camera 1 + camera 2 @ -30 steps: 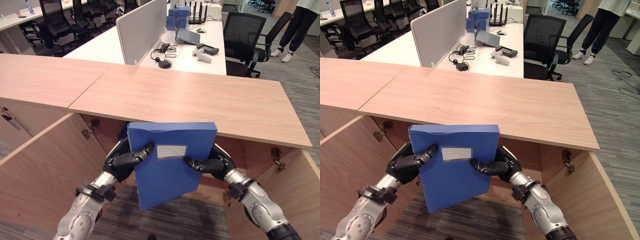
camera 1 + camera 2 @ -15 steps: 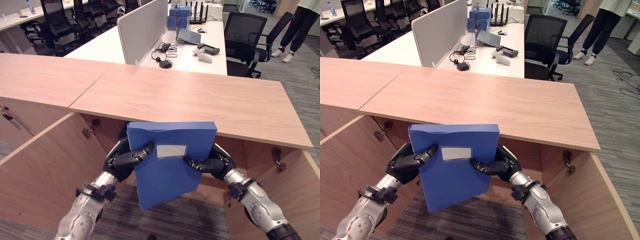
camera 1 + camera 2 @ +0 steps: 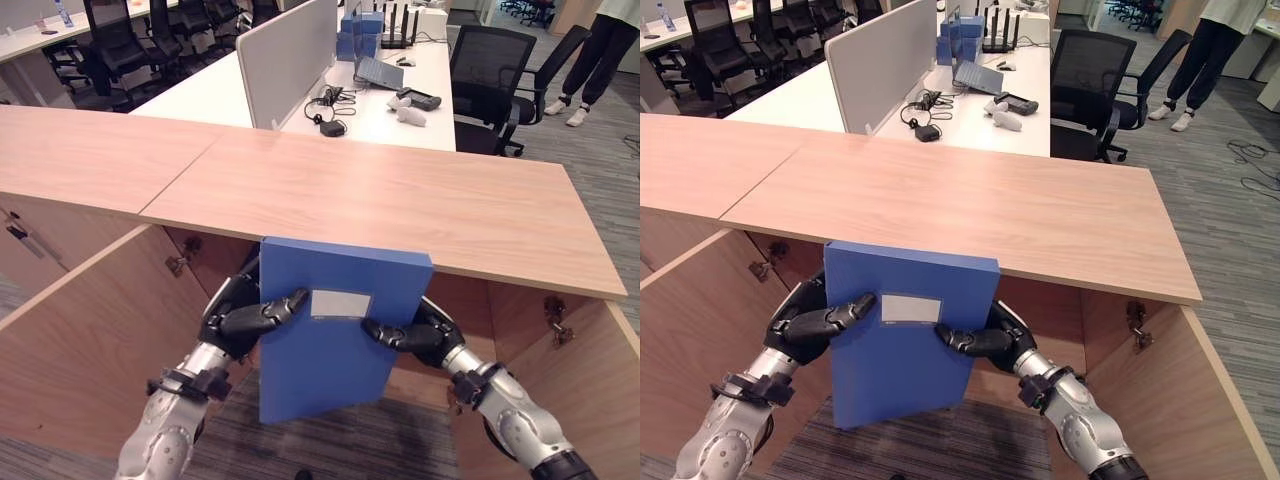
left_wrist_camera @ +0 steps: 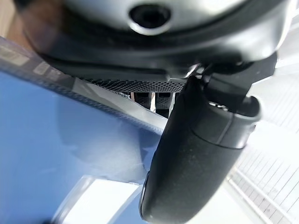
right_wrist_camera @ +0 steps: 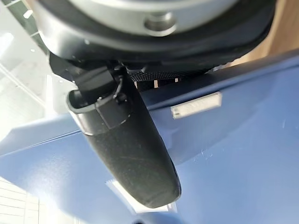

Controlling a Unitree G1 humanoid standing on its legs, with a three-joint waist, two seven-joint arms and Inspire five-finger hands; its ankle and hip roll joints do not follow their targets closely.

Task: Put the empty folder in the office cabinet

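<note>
We see blue folder [image 3: 335, 335] upright between both hands, just under front edge of cabinet top [image 3: 400, 200]. Left hand [image 3: 240, 318] at folder's 9 o'clock, thumb curled onto cover, fingers opening. Right hand [image 3: 412, 335] at 3 o'clock, pinching edge. Open cabinet doors [image 3: 85, 330] flank arms. Beyond, 12 o'clock: white desk [image 3: 395, 110], office chair [image 3: 485, 80].

Both eye views look down from the head at the same cabinet top [image 3: 380, 200] and folder [image 3: 335, 340]; each wrist view sits tight against that folder.
</note>
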